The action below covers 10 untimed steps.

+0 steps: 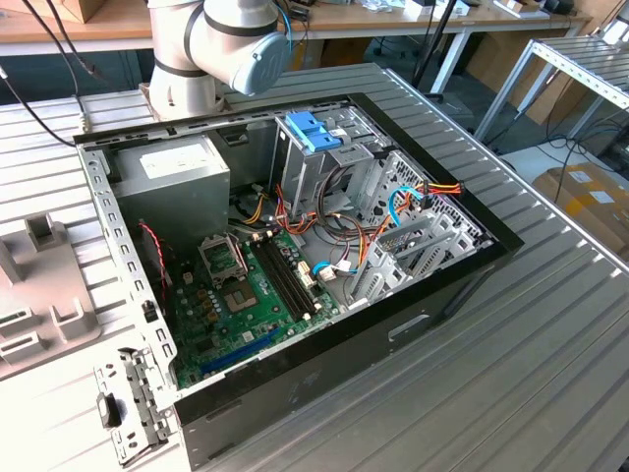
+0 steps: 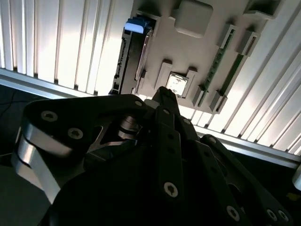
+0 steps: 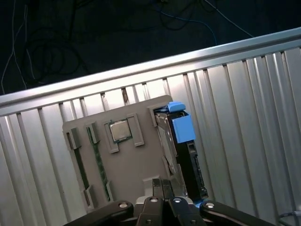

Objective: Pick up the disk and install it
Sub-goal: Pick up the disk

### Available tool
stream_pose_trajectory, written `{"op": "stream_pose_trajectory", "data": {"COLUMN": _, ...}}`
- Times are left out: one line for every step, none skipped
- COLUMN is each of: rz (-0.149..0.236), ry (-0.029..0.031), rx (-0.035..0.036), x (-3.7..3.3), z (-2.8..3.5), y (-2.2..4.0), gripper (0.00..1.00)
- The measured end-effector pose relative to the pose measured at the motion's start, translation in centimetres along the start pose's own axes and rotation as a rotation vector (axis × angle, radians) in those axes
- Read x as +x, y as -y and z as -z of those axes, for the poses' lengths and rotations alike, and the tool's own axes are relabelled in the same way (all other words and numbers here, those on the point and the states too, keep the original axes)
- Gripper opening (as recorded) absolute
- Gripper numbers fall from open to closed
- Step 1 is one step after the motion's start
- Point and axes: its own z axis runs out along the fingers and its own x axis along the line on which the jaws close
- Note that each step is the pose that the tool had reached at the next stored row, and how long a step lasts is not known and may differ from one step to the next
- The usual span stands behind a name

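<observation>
Disk [image 3: 187, 157] is standing on edge in a grey holder tray [image 3: 136, 165] on the ribbed table [image 3: 244, 117], not yet picked up; my claw [image 3: 162, 184] is hovering near it, clenched shut, gripping nothing.

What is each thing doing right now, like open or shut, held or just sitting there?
Computer case: open, side cover off.
Gripper: shut, holding nothing, hovering over the grey holder.
Disk: standing on edge in a slot of the grey holder, not held.
Processor chip: lying flat in its pocket on the grey holder.
Memory sticks: standing on edge in their slots.
</observation>
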Motion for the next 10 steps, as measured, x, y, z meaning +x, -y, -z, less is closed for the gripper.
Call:
{"op": "stream_pose_trajectory", "data": {"rz": 0.014, "ry": 0.0004, "rx": -0.0005, "x": 0.00, "z": 0.00, "y": 0.00, "gripper": 0.11}}
{"op": "stream_pose_trajectory", "data": {"rz": 0.022, "ry": 0.0007, "rx": -0.0007, "x": 0.00, "z": 0.00, "y": 0.00, "gripper": 0.11}}
{"op": "stream_pose_trajectory", "data": {"rz": 0.033, "ry": 0.0010, "rx": -0.0010, "x": 0.00, "z": 0.00, "y": 0.00, "gripper": 0.11}}
{"op": "stream_pose_trajectory", "data": {"rz": 0.050, "ry": 0.0015, "rx": -0.0016, "x": 0.00, "z": 0.00, "y": 0.00, "gripper": 0.11}}
{"op": "stream_pose_trajectory", "data": {"rz": 0.059, "ry": 0.0018, "rx": -0.0018, "x": 0.00, "z": 0.00, "y": 0.00, "gripper": 0.11}}
{"op": "stream_pose_trajectory", "data": {"rz": 0.069, "ry": 0.0021, "rx": -0.0021, "x": 0.00, "z": 0.00, "y": 0.00, "gripper": 0.11}}
{"op": "stream_pose_trajectory", "data": {"rz": 0.085, "ry": 0.0026, "rx": -0.0026, "x": 0.00, "z": 0.00, "y": 0.00, "gripper": 0.11}}
{"op": "stream_pose_trajectory", "data": {"rz": 0.093, "ry": 0.0029, "rx": -0.0029, "x": 0.00, "z": 0.01, "y": 0.00, "gripper": 0.11}}
{"op": "stream_pose_trajectory", "data": {"rz": 0.103, "ry": 0.0032, "rx": -0.0032, "x": 0.00, "z": 0.00, "y": 0.00, "gripper": 0.11}}
{"op": "stream_pose_trajectory", "data": {"rz": 0.111, "ry": 0.0034, "rx": -0.0034, "x": 0.00, "z": 0.01, "y": 0.00, "gripper": 0.11}}
